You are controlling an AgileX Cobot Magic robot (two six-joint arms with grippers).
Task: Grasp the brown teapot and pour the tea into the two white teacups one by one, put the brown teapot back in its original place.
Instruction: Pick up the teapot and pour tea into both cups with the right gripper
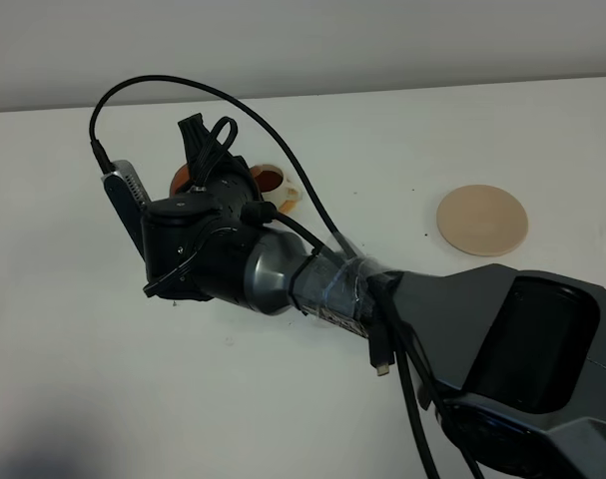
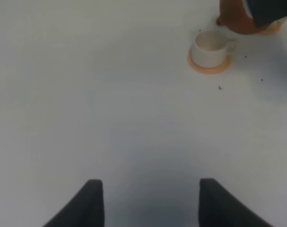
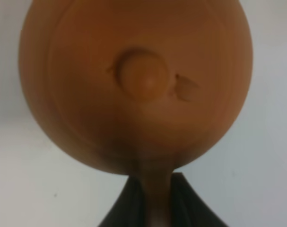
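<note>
The brown teapot (image 3: pixel 134 85) fills the right wrist view, lid knob up, its loop handle pinched between my right gripper's (image 3: pixel 155 203) fingers. From above, that gripper (image 1: pixel 211 142) reaches across to the left, and the arm hides most of the teapot (image 1: pixel 183 180). One white teacup (image 1: pixel 280 184) on an orange coaster shows beside it, its inside looking brown. In the left wrist view a white teacup (image 2: pixel 209 47) sits on an orange coaster, with the teapot (image 2: pixel 235 19) just beyond it. My left gripper (image 2: pixel 152 203) is open and empty, far from them. The beige disc (image 1: pixel 482 220) lies bare at the right.
The right arm's black body (image 1: pixel 502 349) and its cable (image 1: pixel 233 100) cover the lower right and middle of the white table (image 1: pixel 83 379). A second orange coaster (image 2: pixel 273 29) peeks out by the teapot. The wall edge runs along the back.
</note>
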